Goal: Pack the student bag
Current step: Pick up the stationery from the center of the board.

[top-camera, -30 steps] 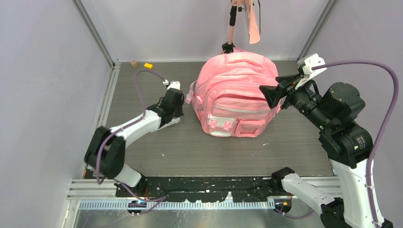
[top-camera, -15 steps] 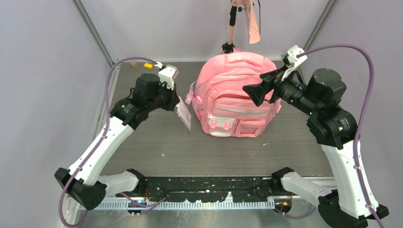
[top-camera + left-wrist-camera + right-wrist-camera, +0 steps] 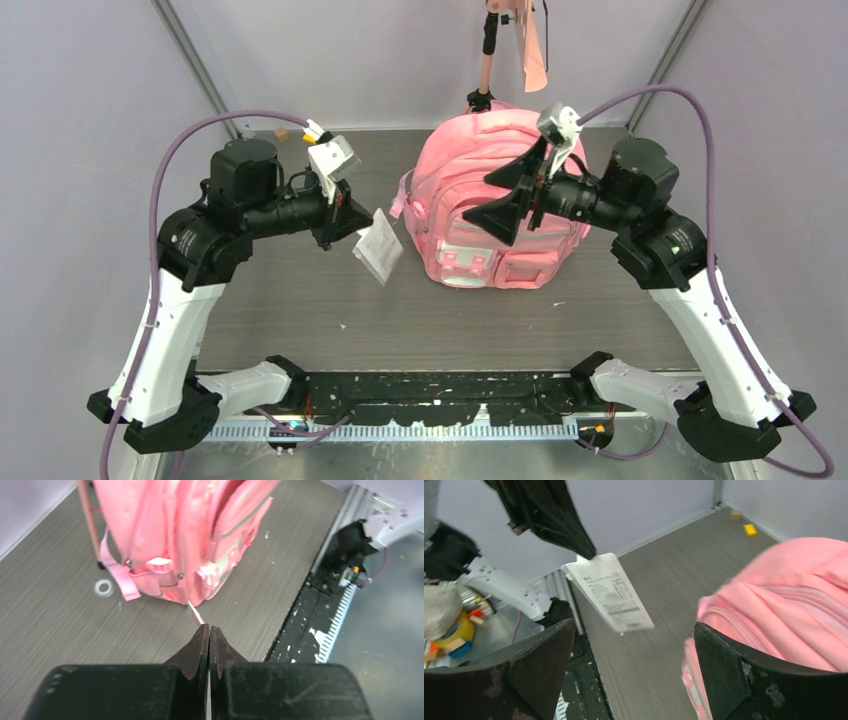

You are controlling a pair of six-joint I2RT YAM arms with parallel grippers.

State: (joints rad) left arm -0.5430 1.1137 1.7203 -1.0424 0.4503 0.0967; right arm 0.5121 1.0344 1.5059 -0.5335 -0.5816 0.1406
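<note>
The student bag (image 3: 450, 195) stands upright at the middle back of the table, bright pink with front zip pockets; it also shows in the left wrist view (image 3: 170, 535) and the right wrist view (image 3: 784, 595). My left gripper (image 3: 352, 215) is raised just left of the bag, shut on a flat white packet (image 3: 379, 247) with a printed label, which hangs from its tips. That packet (image 3: 610, 592) faces the right wrist camera; in the left wrist view only its thin edge (image 3: 196, 614) shows past the left gripper (image 3: 209, 628). My right gripper (image 3: 500, 195) hovers wide open over the bag's front, empty (image 3: 634, 630).
A pink stand (image 3: 487, 60) with a hanging pink strip (image 3: 535, 45) rises behind the bag. A small yellow block (image 3: 749, 529) and a brown block (image 3: 736, 515) lie in the back left corner. A white ring (image 3: 103, 587) lies beside the bag. Walls close three sides.
My left arm has lifted off the table with the white packet and swung toward the bag. My right gripper has opened wider and moved left over the bag's front.
</note>
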